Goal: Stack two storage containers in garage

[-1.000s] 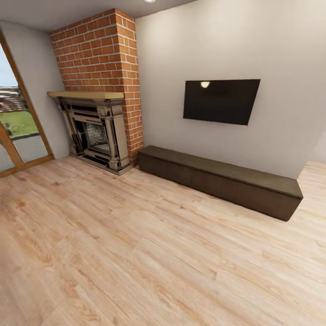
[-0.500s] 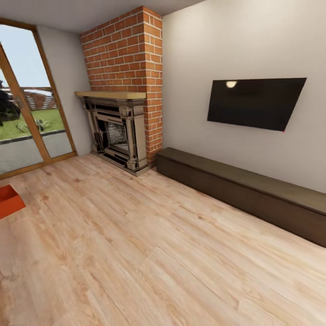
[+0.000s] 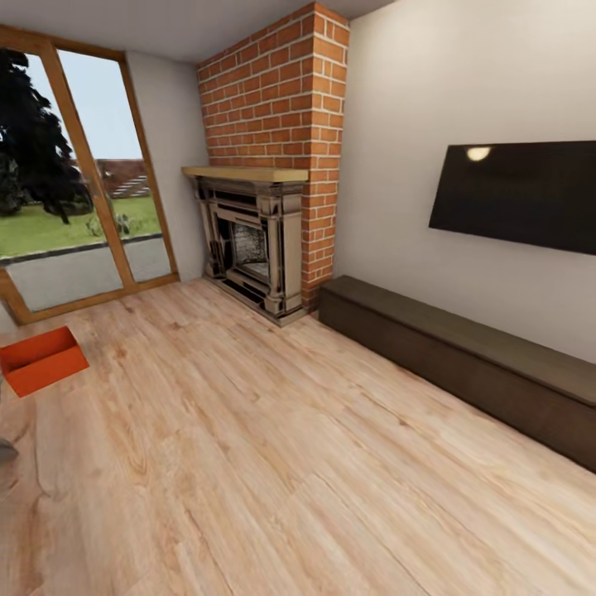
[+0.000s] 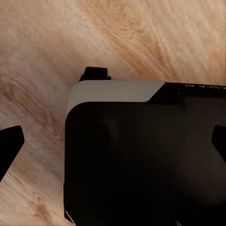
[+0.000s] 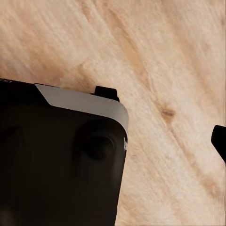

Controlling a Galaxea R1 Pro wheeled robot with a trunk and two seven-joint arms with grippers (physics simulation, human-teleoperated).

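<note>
We are in the living room, at the searching and approaching step: nothing is picked up yet, and the garage is nowhere in sight. One storage container [image 3: 41,360] sits on the light wood-plank floor [image 3: 273,463] near the glass door [image 3: 79,174], open side up, apparently empty. We judge it to be the first of the two boxes to fetch.

Both wrist views look down at plank floor past the robot's dark base [image 4: 141,160], so the arms appear tucked low at the sides. In the left wrist view a dark fingertip [image 4: 9,146] pokes in at one edge and another at the opposite edge, which suggests the left gripper [image 4: 113,143] stands wide with nothing between its fingers. In the right wrist view just one fingertip [image 5: 220,139] of the right gripper is cut by the frame edge, so we cannot tell how far it is spread. No box shows near either gripper, so the container lies well ahead of both and off to the left gripper's side.

The next move, as we judge it, calls for turning the base further left and driving up until the box sits squarely in front, within reach of the arms.

The second container is not found yet. The TV [image 3: 521,194] and the long low cabinet [image 3: 463,364] are clipped at the right edge, and a grey shape [image 3: 7,451] at the left edge is too cut off to name.
</note>
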